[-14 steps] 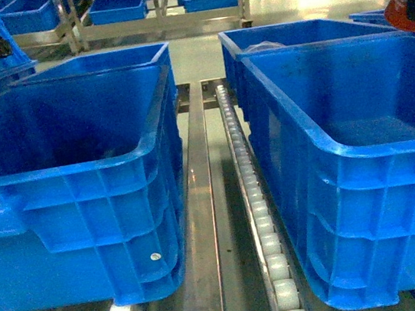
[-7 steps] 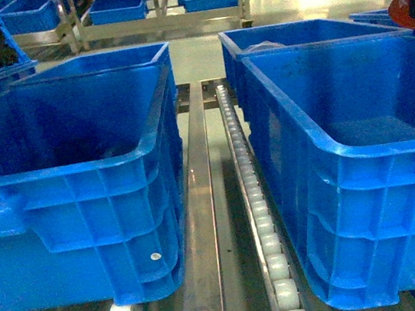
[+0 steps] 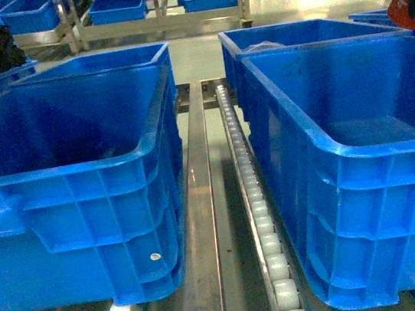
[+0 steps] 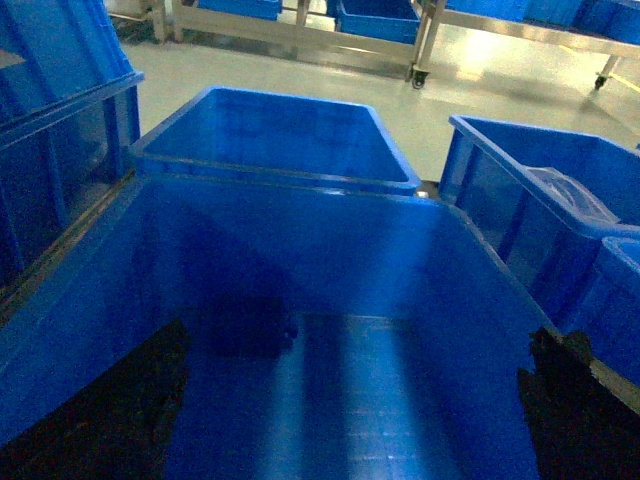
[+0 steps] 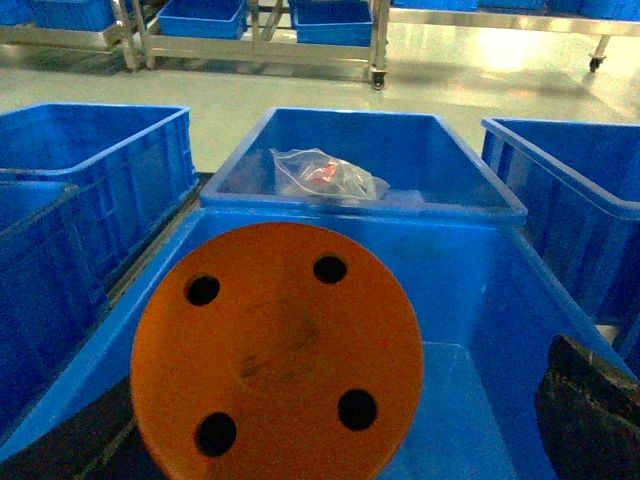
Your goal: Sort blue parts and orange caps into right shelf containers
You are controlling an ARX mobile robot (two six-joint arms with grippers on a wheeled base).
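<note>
We're over the stainless-steel roller shelf [image 3: 202,226], two big ribbed bright-blue plastic crates [image 3: 72,182] flanking its rail. Right pincer [image 5: 300,440] grips a round orange plastic cap with four holes, poised above the right-hand crate [image 5: 470,290]. Left pincer [image 4: 350,440] hovers over an empty-looking crate; its jaws are wide open. No blue parts visible.
</note>
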